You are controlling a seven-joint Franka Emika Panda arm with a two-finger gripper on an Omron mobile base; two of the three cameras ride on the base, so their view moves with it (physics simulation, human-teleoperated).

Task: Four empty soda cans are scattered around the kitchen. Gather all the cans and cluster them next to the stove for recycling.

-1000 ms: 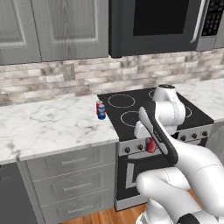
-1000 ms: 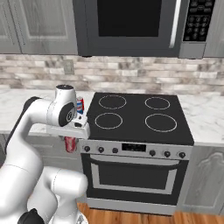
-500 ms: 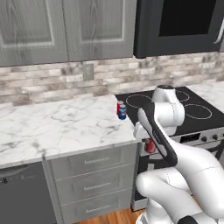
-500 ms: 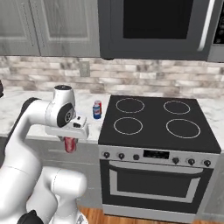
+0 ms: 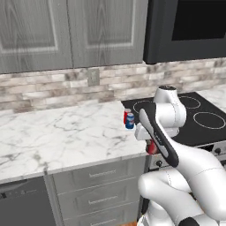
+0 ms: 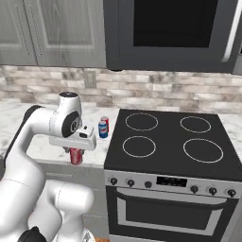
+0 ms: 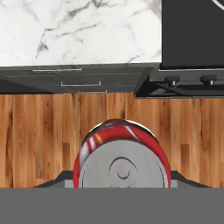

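Observation:
My gripper [image 6: 75, 152] is shut on a red soda can [image 6: 75, 156], which hangs upright below the hand, in front of the counter edge and left of the stove [image 6: 170, 142]. In the hand view the red soda can [image 7: 122, 157] is seen from its top, above the wood floor, with the stove [image 7: 192, 35] at the upper right. In the left base view the held can [image 5: 152, 148] peeks out beside my forearm. A blue soda can [image 6: 102, 129] and a red soda can [image 6: 106, 121] right behind it stand on the counter beside the stove's left edge. They appear again as the blue can [image 5: 129, 121] and red can [image 5: 126, 115].
The white marble counter [image 5: 66, 132] runs left of the stove [image 5: 207, 119], with grey drawers [image 5: 101, 176] below. A black microwave [image 6: 170, 33] hangs above the cooktop. Grey upper cabinets [image 5: 66, 31] sit over the counter. Oven knobs [image 6: 194, 189] line the stove front.
The whole picture has shifted, so the base has driven left: stove and counter cans sit further right in both views. The gripper keeps its hold on the red can.

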